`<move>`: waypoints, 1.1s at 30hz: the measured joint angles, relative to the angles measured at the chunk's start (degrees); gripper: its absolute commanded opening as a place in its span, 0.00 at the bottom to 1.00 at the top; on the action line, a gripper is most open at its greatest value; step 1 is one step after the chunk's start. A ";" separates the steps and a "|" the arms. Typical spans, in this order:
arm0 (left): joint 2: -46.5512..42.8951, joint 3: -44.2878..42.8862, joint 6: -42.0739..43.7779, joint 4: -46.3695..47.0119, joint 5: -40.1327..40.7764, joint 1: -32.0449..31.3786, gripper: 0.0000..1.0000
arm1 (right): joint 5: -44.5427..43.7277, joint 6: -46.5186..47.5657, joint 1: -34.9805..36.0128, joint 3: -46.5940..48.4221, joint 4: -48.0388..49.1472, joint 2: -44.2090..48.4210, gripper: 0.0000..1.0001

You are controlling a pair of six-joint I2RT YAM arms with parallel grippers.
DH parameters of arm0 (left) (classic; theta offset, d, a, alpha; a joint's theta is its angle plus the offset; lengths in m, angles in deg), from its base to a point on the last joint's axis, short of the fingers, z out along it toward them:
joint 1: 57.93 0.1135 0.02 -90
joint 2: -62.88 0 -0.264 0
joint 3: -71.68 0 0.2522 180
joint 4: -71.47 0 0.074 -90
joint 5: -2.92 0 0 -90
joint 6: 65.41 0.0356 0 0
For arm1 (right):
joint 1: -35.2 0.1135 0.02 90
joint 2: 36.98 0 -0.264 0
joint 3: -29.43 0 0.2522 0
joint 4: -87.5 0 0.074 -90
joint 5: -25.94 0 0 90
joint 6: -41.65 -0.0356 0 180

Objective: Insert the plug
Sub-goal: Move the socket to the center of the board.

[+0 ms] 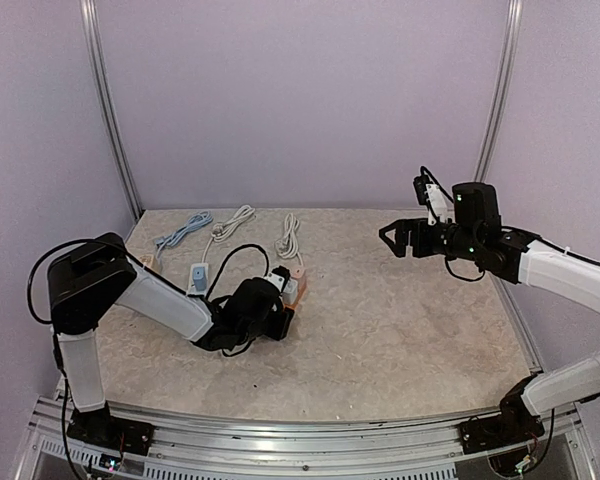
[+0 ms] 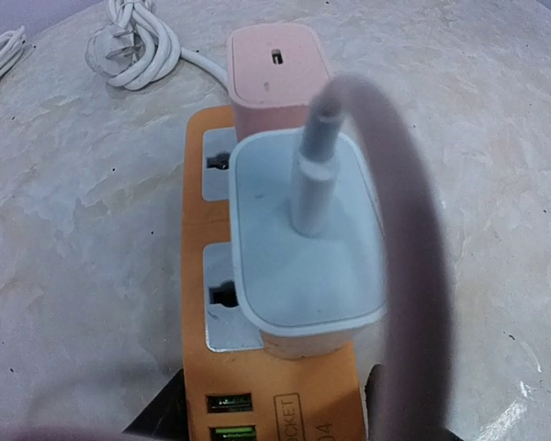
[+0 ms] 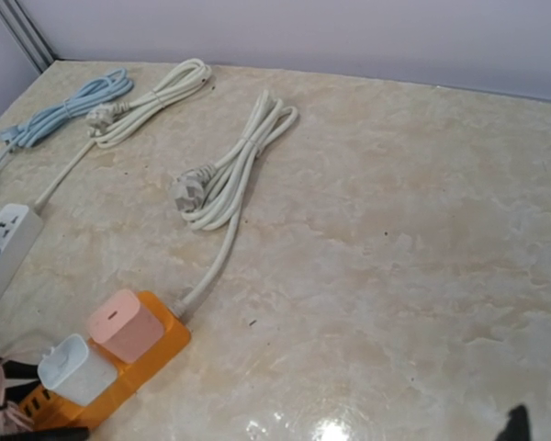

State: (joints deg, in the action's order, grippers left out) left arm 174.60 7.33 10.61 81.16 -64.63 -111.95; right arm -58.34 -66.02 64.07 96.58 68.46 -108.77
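Plug: white, sitting on orange power strip, just in front of pink adapter, grey lead arching off its top. Left claw low at strip's near end, fingers part-way apart; grip cannot tell. Right claw raised well apart, spread wide, empty. Counter beige, marbled, glossy. Coiled cords at far side. Walls pale lilac, aluminium corner posts.
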 measured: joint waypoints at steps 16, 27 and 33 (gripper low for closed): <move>2.54 -5.44 -7.58 -5.86 4.15 0.31 0.54 | 0.09 -0.37 0.00 0.02 0.44 -1.62 1.00; 3.17 -7.58 -10.73 -9.35 7.26 0.66 0.46 | 0.17 -0.37 0.00 0.02 0.46 -1.62 1.00; 4.11 -10.05 -13.31 -12.24 8.00 2.51 0.46 | 0.24 -0.44 0.00 0.09 0.48 -1.62 1.00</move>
State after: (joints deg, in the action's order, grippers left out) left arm 178.71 -2.72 -2.70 68.92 -56.63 -109.44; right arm -58.10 -66.46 64.07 96.67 68.94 -110.39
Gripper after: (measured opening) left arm 0.494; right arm 0.997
